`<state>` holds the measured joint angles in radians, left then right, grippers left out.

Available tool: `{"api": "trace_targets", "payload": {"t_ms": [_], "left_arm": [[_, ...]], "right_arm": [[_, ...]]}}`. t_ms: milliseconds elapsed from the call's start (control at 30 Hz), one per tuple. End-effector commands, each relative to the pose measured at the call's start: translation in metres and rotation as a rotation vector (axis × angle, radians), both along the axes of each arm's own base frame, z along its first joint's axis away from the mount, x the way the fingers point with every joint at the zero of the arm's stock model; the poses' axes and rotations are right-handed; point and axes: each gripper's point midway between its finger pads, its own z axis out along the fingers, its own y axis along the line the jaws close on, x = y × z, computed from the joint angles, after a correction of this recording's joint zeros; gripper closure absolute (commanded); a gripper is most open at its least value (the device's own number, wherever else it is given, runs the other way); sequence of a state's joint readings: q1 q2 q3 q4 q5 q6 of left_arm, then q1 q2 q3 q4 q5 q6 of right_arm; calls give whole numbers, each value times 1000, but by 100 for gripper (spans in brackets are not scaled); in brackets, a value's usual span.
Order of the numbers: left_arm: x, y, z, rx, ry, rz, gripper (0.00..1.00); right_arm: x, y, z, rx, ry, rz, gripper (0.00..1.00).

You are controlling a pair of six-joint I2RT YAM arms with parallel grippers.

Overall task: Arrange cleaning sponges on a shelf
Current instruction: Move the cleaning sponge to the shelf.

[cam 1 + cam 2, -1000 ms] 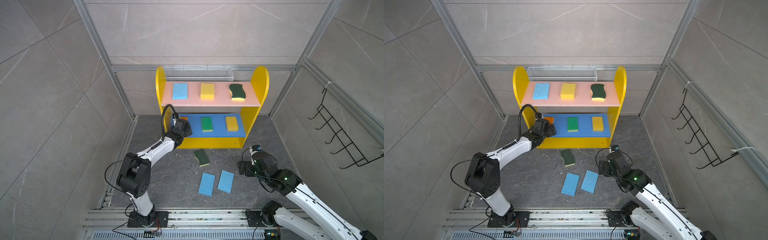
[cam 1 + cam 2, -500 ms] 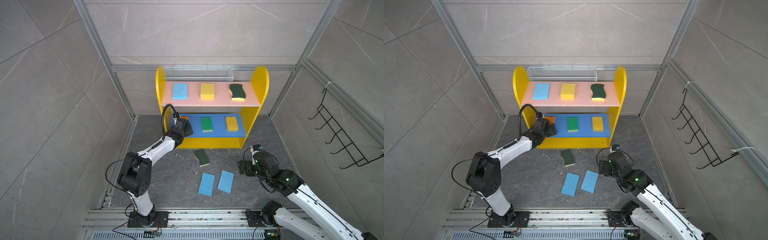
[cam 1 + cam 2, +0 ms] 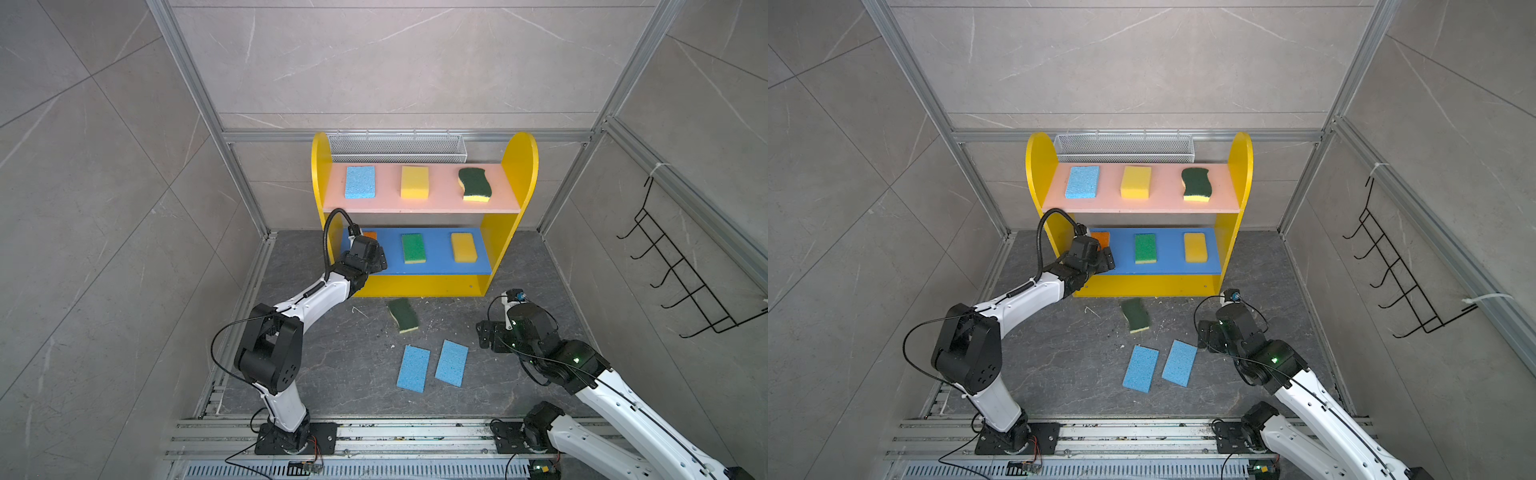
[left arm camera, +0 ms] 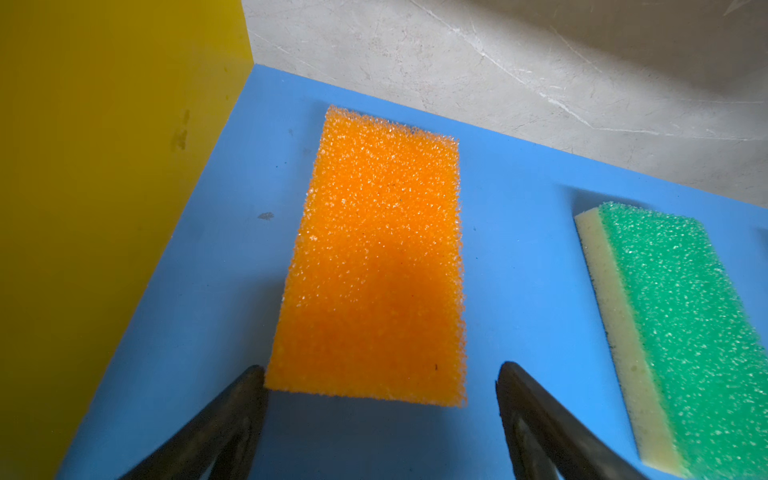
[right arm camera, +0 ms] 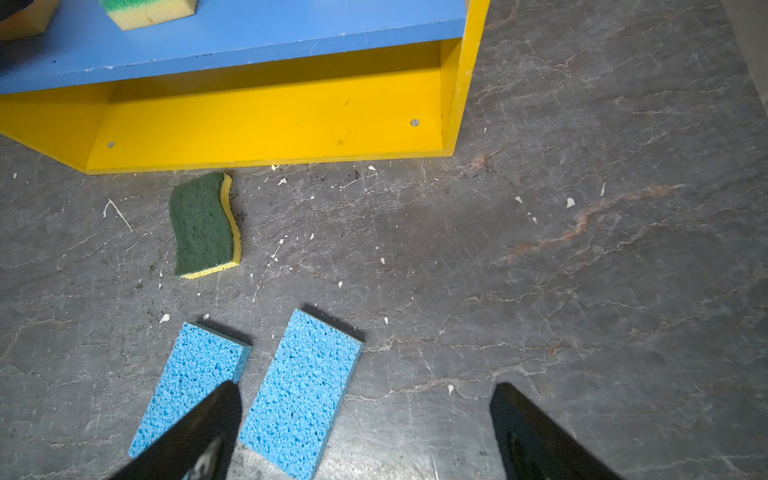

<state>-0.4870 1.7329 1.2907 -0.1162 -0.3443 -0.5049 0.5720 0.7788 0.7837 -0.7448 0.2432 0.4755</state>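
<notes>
Now, my left fingers spread, empty, at the orange sponge flat on the blue board of the shelf, my right fingers spread, empty, near two blue sponges on the table.

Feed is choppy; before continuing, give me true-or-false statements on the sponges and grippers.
1. Three sponges lie on the pink upper board. True.
2. The left gripper is shut on the orange sponge. False: its jaws are open; the sponge lies flat on the blue middle board.
3. Two light blue sponges lie on the floor. True.
4. The bright green sponge lies on the floor. False: it is on the blue middle board.
5. The right gripper holds a sponge. False: it is open and empty.
</notes>
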Motion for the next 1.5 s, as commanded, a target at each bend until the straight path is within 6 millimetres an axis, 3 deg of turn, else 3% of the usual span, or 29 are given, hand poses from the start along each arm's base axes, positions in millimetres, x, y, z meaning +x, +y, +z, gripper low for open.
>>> {"api": "trace_targets", "payload": {"t_ms": [0, 200, 367, 533, 667, 867, 1067, 1300, 1467], "left_arm": [[-10, 14, 25, 24, -33, 43, 11], [-43, 17, 74, 76, -110, 11, 11], [-81, 37, 106, 94, -134, 4, 13], [-108, 51, 120, 122, -147, -32, 13], [-114, 43, 113, 114, -128, -96, 12], [-98, 27, 86, 134, -96, -97, 11], [-65, 14, 59, 203, -83, -52, 7], [-28, 1, 42, 243, -75, -36, 3], [-9, -3, 42, 242, -83, -24, 2]], "right_arm": [[-1, -2, 10, 1, -17, -8, 4], [-1, -4, 11, -1, -23, -15, 4], [2, -4, 13, 3, -37, -24, 4], [9, -2, 18, -2, -54, -28, 4], [18, 4, 14, -8, -44, -27, 4], [22, 8, 8, -8, -30, -25, 4], [23, 7, 8, -22, -41, -17, 4], [26, 4, 14, -52, -72, -17, 4], [31, 8, 15, -53, -80, -8, 4]]}}
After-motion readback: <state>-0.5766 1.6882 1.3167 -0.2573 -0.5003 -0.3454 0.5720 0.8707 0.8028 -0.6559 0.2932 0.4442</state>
